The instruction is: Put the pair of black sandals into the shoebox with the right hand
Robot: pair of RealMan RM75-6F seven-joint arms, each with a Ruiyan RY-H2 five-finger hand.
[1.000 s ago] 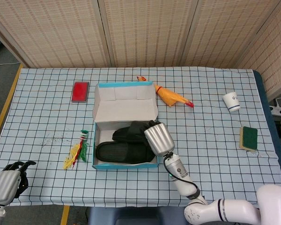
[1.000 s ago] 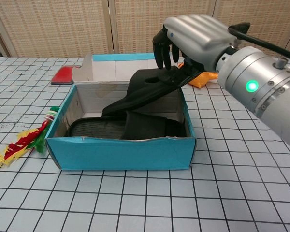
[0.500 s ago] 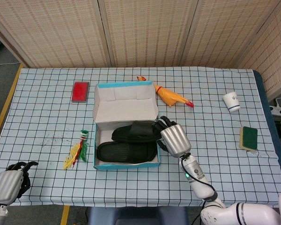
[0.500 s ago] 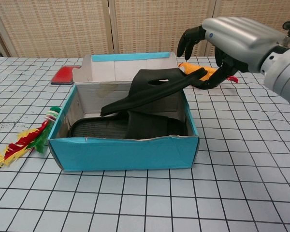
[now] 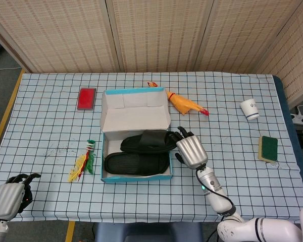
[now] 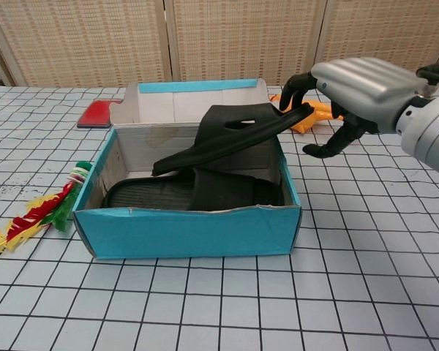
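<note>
Pretty much there, by the look of it; both black sandals are in the shoebox — one lies flat on the bottom; the other sits tilted on top of it, its end propped on the box's right wall and poking over the rim, so it isn't really seated yet; what's left is probably to grip the raised end and lift the sandal so it settles. The right hand hangs just beside that raised end, outside the right wall; its fingers are curled loosely and apart, gripping nothing; whether a fingertip touches the sole is hard to tell. The left hand rests at the near left table edge, fingers curled in, holding nothing.
</note>
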